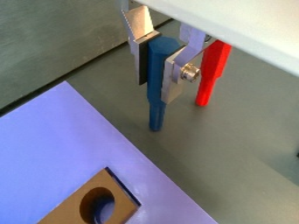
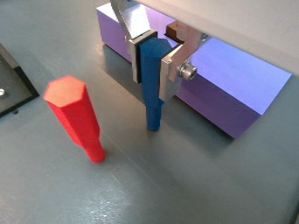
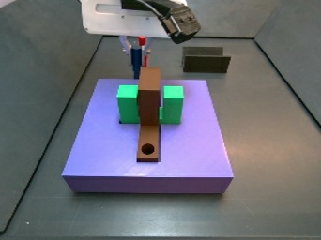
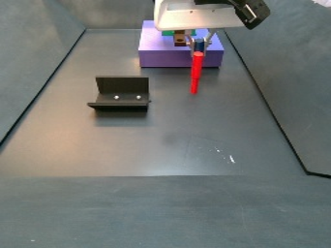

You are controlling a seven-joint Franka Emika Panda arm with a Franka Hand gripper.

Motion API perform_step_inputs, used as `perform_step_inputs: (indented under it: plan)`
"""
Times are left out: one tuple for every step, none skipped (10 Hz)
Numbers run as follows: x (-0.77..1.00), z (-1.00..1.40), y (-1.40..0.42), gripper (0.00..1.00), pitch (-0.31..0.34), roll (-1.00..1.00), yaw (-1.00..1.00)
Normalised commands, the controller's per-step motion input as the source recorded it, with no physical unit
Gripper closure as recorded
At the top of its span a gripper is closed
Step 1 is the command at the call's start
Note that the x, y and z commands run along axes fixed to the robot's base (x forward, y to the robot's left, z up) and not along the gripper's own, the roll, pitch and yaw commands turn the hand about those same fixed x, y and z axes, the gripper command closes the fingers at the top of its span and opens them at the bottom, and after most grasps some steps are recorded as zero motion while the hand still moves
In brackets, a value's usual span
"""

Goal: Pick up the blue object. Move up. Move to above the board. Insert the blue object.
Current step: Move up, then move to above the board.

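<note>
My gripper is shut on the blue object, a slim blue peg held upright by its upper part, also seen in a wrist view. Its lower tip is at or just above the grey floor. It hangs beside the purple slab, behind it in a side view. The board, a brown plank with a round hole at its near end, lies along the slab between green blocks. The hole end shows in a wrist view. The gripper is past the board's far end.
A red peg stands upright on the floor close to the blue one, also seen in a side view. The fixture stands on the floor apart from the slab. Dark walls enclose the floor.
</note>
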Motion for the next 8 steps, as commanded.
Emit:
perform_step_inputs:
  plan:
    - [0.01,0.85,0.00,1.00,-0.011,0.00,-0.02]
    - [-0.06,0.58,0.00,1.00,0.037,-0.01,-0.03]
    - [-0.05,0.36,0.00,1.00,0.027,-0.03,-0.02]
    - [0.00,1.40,0.00,1.00,0.000,0.00,0.00]
    - [-0.02,1.40,0.00,1.00,0.022,0.00,0.00]
    - [-0.06,1.40,0.00,1.00,0.013,-0.01,0.00]
    - [-0.01,1.40,0.00,1.00,0.013,-0.04,0.00]
    - [0.04,1.40,-0.01,1.00,0.061,-0.04,-0.01]
